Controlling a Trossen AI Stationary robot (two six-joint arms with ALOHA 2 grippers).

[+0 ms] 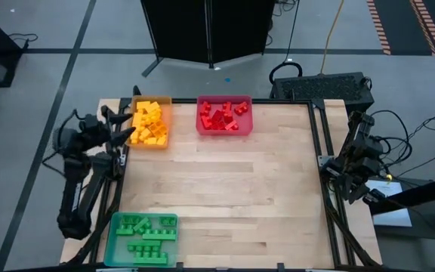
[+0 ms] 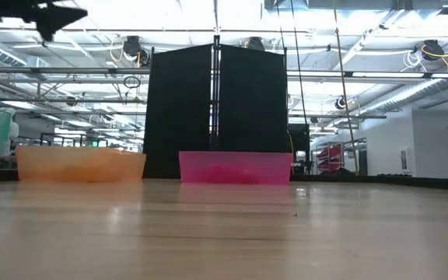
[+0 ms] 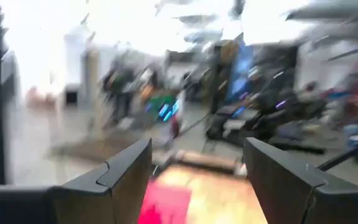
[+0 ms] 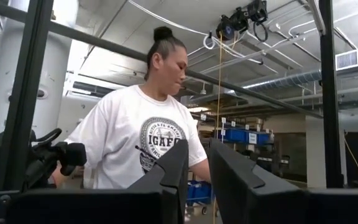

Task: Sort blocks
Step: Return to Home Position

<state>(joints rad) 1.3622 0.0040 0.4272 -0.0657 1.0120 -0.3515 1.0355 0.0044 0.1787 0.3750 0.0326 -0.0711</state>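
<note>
The left gripper [image 3: 197, 144] has its two dark fingers [image 3: 126, 171] spread wide, with nothing between them. In the high view it [image 1: 123, 127] hangs at the table's [image 1: 232, 189] 10 o'clock edge, just beside the orange tray [image 1: 170, 113]. The right gripper [image 4: 197, 144] has its fingers drawn close, with only a narrow slit between them, and it carries nothing. Its arm [image 1: 357, 155] is folded off the table's 3 o'clock side. All the blocks lie in trays. The yellow blocks [image 1: 149, 122] are heaped in the orange tray at 11 o'clock. The red blocks [image 1: 219, 117] are in the red tray [image 1: 244, 127] at 12 o'clock. The green blocks [image 1: 143, 234] are in the green tray [image 1: 171, 255] at 7 o'clock. A black panel [image 1: 206, 30] stands beyond the table's 12 o'clock edge. The right wrist view shows a person in a white printed T-shirt [image 4: 142, 143] behind the rig's frame.
</note>
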